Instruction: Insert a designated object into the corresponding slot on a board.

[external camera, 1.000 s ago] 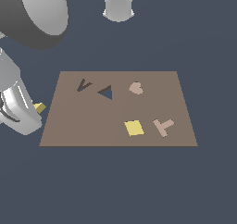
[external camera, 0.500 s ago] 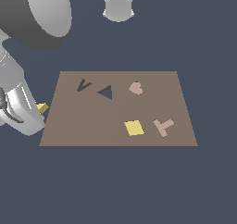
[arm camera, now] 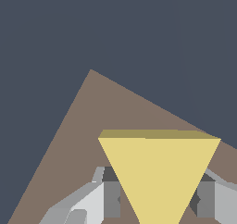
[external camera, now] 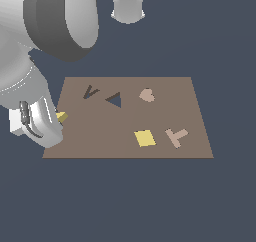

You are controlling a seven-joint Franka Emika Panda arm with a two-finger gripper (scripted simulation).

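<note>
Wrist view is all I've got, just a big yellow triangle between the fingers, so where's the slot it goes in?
Observer: The triangular slot lies on the board, toward the exterior view's right of the gripper.
Operator: Anything beside the slot?
Observer: A dark V-shaped cut-out on the exterior view's left, a pinkish piece on its right.
Operator: Where's the gripper over the board?
Observer: At the board's left edge in the exterior view, with the yellow triangle barely showing there.
</note>
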